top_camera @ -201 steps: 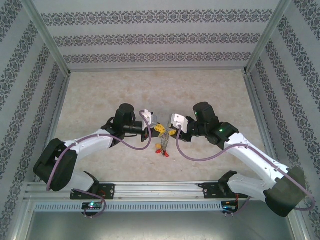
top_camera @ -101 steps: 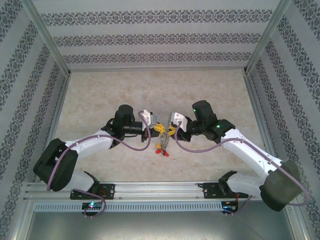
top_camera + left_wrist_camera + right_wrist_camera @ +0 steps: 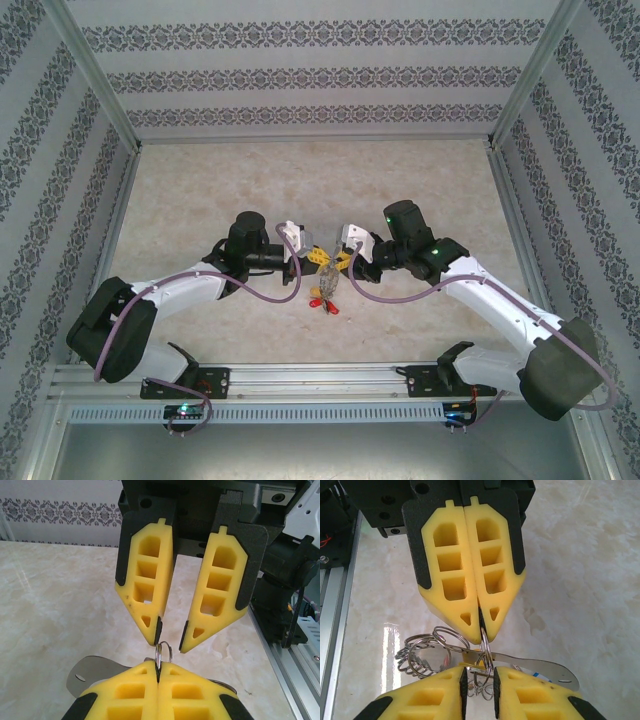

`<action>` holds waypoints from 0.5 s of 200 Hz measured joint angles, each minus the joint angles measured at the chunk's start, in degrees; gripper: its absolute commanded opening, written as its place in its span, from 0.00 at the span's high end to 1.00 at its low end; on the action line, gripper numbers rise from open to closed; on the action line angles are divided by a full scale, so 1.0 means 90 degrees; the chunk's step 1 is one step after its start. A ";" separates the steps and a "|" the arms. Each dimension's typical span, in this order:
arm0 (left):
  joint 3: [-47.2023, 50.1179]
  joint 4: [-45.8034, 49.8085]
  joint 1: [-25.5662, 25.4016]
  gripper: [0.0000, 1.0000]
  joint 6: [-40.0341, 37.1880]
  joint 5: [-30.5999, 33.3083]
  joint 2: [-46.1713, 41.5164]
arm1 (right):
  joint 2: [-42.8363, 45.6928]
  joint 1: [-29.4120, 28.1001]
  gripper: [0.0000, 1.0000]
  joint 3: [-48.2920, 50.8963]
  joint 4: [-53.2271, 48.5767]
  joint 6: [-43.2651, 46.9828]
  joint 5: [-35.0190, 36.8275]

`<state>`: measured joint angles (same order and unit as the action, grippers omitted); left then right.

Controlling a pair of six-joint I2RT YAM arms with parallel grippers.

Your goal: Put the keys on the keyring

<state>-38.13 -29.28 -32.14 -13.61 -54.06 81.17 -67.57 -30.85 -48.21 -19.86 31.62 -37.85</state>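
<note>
Mid-frame in the top view, the two claws meet tip to tip above the marbled counter [image 3: 300,180]. The left claw [image 3: 316,257] is closed, and in the right wrist view it pinches the thin wire of the keyring [image 3: 485,647] at its fingertips. The right claw [image 3: 340,262] stands a little apart. Its fingers straddle the same ring at the bottom of that view, with a sliver of gap showing in the left wrist view, so it does not look clamped.

The keys [image 3: 325,296] sit just below the claws in the top view as a small cluster with red and yellow tags. I cannot tell whether they dangle or lie on the counter. A tangle of smaller wire rings [image 3: 420,655] lies lower left in the right wrist view, and a flat metal blade [image 3: 545,667], probably a key, juts out to the right.

This looks like the threading step, with one claw steadying the ring while the other works at it. The next move likely calls for the right claw to close on a key or its small ring and feed it along the wire, while the left claw holds firm so the ring cannot twist.
</note>
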 measured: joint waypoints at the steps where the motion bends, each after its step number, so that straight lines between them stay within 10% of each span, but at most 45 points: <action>1: 0.0000 0.0000 0.0000 1.00 0.0000 0.0002 0.0000 | 0.0000 0.0000 0.78 0.0000 0.0000 0.0000 0.0000; 100: 0.0061 -0.0070 0.0000 1.00 0.0019 0.0102 -0.0024 | -0.0129 0.0044 1.00 0.0000 -0.0002 0.0019 0.0002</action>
<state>-37.58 -29.91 -32.14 -13.43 -53.15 80.95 -68.73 -30.46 -48.21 -19.88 31.79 -37.82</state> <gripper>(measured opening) 0.060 0.043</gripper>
